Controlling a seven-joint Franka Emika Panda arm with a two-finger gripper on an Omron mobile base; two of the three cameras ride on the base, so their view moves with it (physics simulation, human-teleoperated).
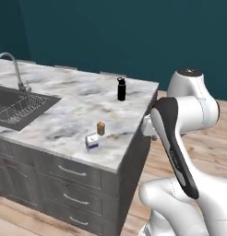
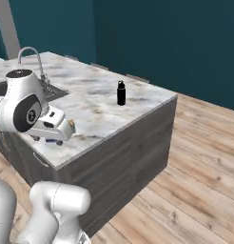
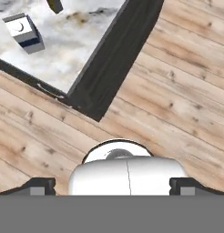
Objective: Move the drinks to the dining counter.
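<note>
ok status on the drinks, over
Gripper open, empty, over floor by counter corner. Black bottle, carton, orange container on the sink counter, untouched. Nothing in the way.

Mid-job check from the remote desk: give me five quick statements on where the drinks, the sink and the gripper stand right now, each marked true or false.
1. The black bottle stands upright on the marble counter. True.
2. The blue-and-white carton lies in the sink. False: it sits on the countertop near the front edge, beside the small orange container.
3. The gripper holds the bottle. False: it is open and empty, over the wooden floor.
4. The bottle stands farther from the counter's front edge than the carton. True.
5. The faucet is next to the bottle. False: it stands at the sink, well left of it.
</note>
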